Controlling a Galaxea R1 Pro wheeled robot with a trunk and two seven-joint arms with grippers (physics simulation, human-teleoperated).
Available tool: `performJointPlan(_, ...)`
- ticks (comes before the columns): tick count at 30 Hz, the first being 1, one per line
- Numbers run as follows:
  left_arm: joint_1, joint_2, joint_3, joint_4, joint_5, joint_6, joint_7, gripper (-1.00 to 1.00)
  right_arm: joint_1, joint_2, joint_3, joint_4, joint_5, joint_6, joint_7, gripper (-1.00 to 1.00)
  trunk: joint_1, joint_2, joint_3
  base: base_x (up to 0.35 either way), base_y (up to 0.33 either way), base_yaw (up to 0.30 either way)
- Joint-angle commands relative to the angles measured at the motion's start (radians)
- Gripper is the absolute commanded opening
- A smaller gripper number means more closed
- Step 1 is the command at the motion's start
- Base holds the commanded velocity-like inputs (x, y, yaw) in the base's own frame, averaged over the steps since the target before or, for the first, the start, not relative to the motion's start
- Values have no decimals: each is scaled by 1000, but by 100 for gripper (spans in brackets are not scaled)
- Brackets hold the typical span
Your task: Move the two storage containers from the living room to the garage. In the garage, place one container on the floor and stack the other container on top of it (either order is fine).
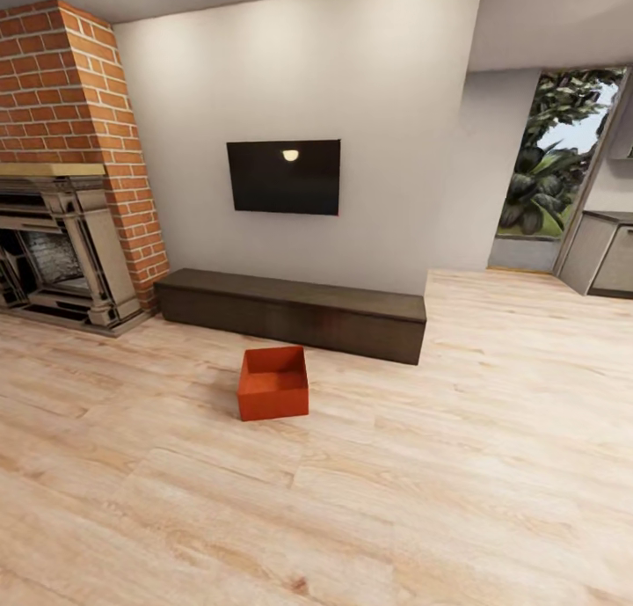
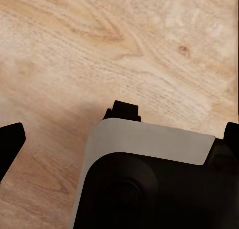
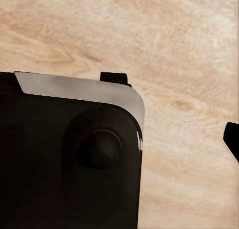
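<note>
— Left gripper point(image 2: 119, 139) is seen fingers wide over planks; right gripper state?
— Fingers wide too. One bin point(image 1: 273, 383) is seen at 12 o'clock; it should be approached squarely

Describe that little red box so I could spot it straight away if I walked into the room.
Find the black TV on the pale wall, then the long dark bench beneath it. Just in front of the bench, on the light wood floor, sits an orange-red open-topped storage container, the one brightly coloured thing on that floor.
</note>
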Motion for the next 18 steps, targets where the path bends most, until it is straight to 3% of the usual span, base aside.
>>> performJointPlan(1,-1,0,-1,1,5,-3,1,100,-1,0,8,3,-6,-5,-2,100,1,0,-1,322,0,0)
performJointPlan(18,-1,0,-1,1,5,-3,1,100,-1,0,8,3,-6,-5,-2,100,1,0,-1,322,0,0)
